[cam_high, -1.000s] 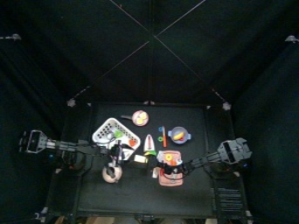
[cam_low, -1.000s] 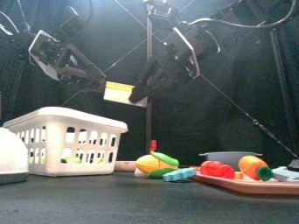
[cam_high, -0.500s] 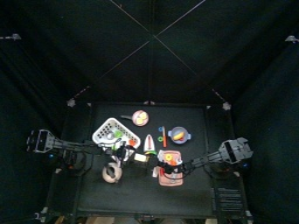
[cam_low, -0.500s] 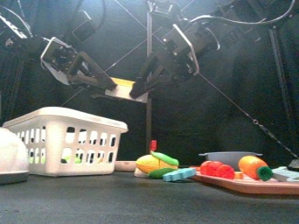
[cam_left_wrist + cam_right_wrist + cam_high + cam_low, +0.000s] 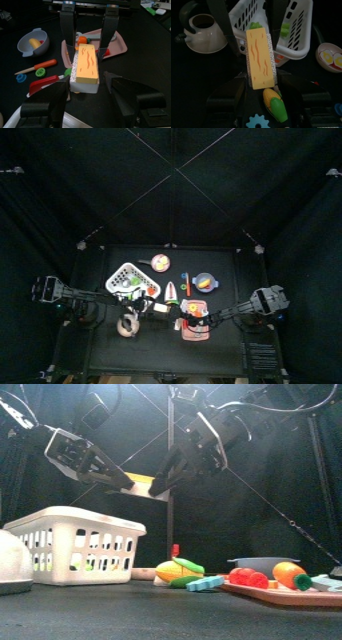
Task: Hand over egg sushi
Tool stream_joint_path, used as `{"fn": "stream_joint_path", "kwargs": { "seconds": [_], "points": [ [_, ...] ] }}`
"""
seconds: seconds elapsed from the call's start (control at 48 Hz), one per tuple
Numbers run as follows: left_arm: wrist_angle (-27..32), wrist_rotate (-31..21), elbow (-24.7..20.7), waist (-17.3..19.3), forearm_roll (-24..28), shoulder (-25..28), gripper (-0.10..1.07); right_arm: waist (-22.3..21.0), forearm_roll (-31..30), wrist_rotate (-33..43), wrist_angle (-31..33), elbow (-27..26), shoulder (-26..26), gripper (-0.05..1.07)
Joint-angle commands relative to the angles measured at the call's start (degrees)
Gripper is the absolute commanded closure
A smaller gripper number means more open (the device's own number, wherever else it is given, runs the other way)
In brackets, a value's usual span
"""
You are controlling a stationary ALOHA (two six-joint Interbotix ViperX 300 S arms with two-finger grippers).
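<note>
The egg sushi (image 5: 138,482), a pale block with a yellow-orange top, hangs in the air above the table's middle. My right gripper (image 5: 163,481) is shut on it, coming in from the right. In the left wrist view the sushi (image 5: 87,67) stands between my left gripper's (image 5: 87,84) open jaws, with a dark gap on the right side only; the right gripper's fingers (image 5: 67,27) clamp its far end. The right wrist view shows the sushi (image 5: 261,59) running out from between its own jaws. From above the sushi (image 5: 156,309) is a small pale speck between both arms.
A white perforated basket (image 5: 74,544) stands at the left, with a white kettle (image 5: 11,562) beside it. Toy corn (image 5: 178,569) lies in the middle, and a pink tray (image 5: 314,597) with toy food sits at the right.
My left gripper has swung in from the left until its jaws flank the sushi. The right gripper has lifted the sushi slightly and now holds still.
</note>
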Motion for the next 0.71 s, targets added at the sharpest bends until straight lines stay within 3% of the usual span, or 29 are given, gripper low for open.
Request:
{"fn": "stream_joint_path", "kwargs": {
  "seconds": [0.0,0.438,0.604,0.688],
  "points": [
    [-0.26,-0.09,-1.32,-0.09,0.18,-0.18,0.13,-0.09,-0.18,-0.09,0.35,-0.70,-2.64,0.51],
    [-0.26,-0.09,-1.76,0.26,0.09,-0.18,0.43,-0.18,1.32,0.35,3.16,-0.35,-2.64,0.50],
    [-0.26,-0.09,-1.76,0.26,0.09,-0.18,0.46,-0.35,6.59,0.35,5.01,-0.53,-2.64,0.47],
    [-0.35,-0.09,-1.76,0.26,0.00,-0.18,0.46,-0.53,8.09,0.35,5.27,-0.35,-2.64,0.39]
  ]
}}
